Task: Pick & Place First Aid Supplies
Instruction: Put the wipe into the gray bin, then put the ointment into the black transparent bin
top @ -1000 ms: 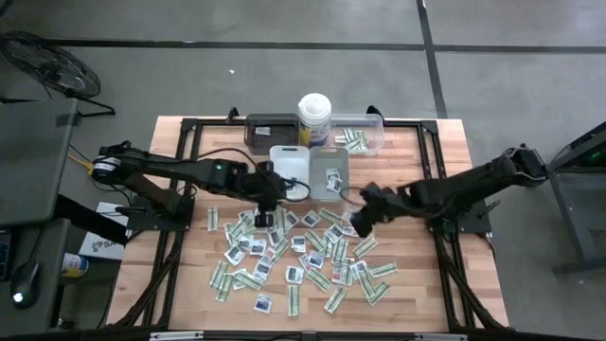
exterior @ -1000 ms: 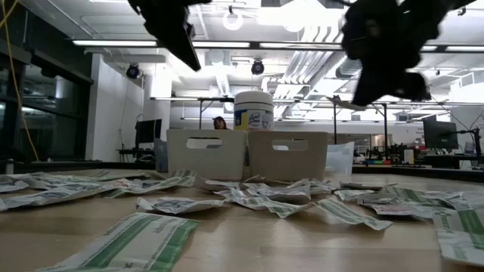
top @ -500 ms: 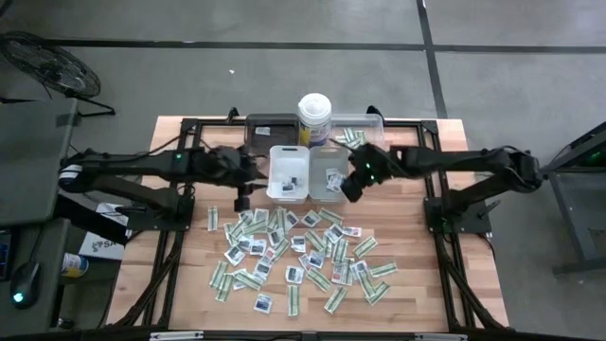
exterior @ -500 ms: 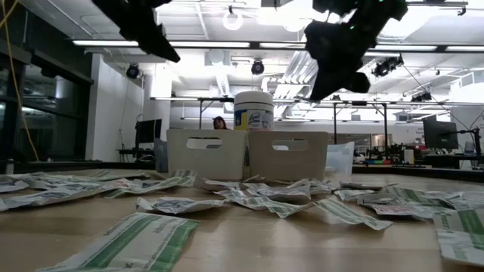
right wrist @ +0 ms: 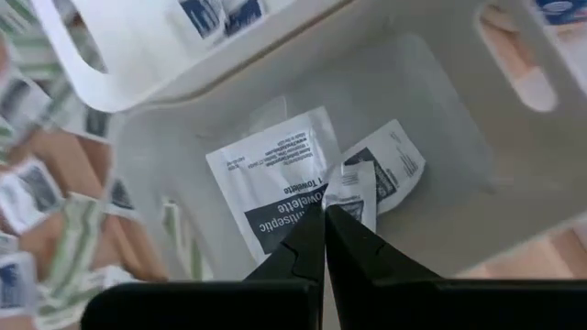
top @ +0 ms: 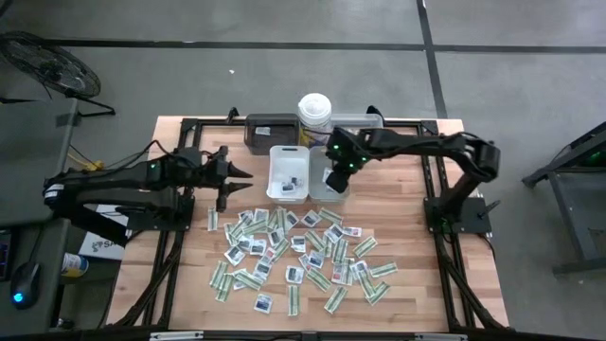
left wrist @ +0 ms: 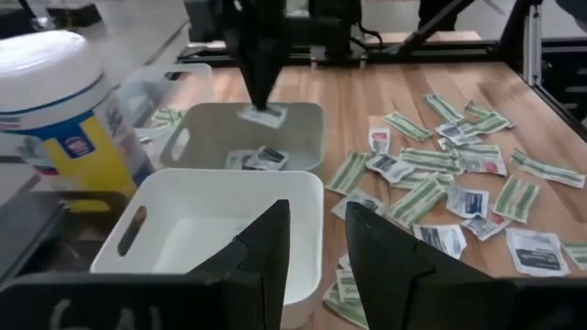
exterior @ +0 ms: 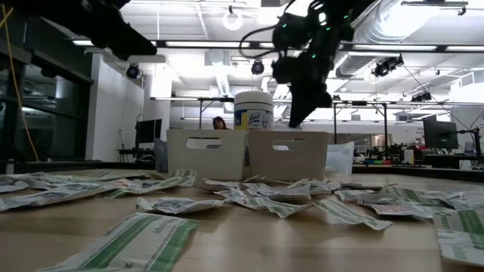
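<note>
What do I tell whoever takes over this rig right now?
Right gripper: jaws shut on a white sachet, above the grey tray.
Left gripper: jaws open, empty, beside the white tray.
Done: a few sachets in both trays; green strips in the clear tray.
Left: drop this sachet; dozens of packets lie scattered on the table.

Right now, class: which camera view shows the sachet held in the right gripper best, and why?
The right wrist view: the right gripper is shut on the white sachet, print visible, above the grey tray. The left wrist view shows it small, dangling over that tray. The high and low views show the gripper, not the sachet clearly.
</note>
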Robot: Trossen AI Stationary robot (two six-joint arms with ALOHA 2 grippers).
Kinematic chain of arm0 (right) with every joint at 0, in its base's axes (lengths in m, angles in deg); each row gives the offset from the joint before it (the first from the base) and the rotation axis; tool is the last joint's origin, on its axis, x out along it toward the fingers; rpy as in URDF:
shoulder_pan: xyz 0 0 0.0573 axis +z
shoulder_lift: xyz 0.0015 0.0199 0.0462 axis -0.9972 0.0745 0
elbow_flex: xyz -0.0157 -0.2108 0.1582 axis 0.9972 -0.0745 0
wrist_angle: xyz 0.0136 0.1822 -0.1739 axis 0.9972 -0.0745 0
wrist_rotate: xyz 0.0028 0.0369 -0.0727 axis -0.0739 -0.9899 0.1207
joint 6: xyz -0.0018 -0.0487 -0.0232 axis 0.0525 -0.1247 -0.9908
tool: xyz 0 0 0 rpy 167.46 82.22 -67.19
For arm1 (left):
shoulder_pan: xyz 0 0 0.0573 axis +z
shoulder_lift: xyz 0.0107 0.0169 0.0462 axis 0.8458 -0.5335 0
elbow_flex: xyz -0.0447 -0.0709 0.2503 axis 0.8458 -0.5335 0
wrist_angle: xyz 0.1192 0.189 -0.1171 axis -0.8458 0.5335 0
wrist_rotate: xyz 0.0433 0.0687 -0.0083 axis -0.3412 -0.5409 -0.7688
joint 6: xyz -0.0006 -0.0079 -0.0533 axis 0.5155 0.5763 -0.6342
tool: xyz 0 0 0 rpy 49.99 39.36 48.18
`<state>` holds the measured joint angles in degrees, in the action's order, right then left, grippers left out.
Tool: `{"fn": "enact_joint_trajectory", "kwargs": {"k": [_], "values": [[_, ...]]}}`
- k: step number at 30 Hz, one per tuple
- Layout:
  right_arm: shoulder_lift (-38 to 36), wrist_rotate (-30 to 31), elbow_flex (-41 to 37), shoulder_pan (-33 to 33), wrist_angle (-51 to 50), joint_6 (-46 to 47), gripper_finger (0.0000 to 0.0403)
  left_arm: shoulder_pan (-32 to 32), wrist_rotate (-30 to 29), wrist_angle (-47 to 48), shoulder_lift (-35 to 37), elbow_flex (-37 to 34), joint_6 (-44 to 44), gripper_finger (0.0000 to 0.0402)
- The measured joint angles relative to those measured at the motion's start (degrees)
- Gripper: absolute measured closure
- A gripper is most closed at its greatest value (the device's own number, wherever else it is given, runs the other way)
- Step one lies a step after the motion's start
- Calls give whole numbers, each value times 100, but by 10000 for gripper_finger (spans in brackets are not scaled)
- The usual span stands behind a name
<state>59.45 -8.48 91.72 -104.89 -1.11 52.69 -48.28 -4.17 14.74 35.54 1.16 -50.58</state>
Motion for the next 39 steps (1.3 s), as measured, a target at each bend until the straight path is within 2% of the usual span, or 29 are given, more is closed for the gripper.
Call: {"fn": "enact_joint_trajectory", "kwargs": {"k": [8,18,23,34,39], "values": [[762,-3,481,4,-192,-488,403,-7,-12,57,248,-101,-9,296],[881,331,487,52,-284,-944,403,-9,14,87,246,-103,28,296],[881,251,487,94,-310,-1080,398,-9,59,98,246,-103,34,296],[831,29,487,120,-409,-745,303,-9,92,100,244,-103,69,296],[546,-179,487,132,-452,-442,282,-9,122,105,244,-103,69,296]]}}
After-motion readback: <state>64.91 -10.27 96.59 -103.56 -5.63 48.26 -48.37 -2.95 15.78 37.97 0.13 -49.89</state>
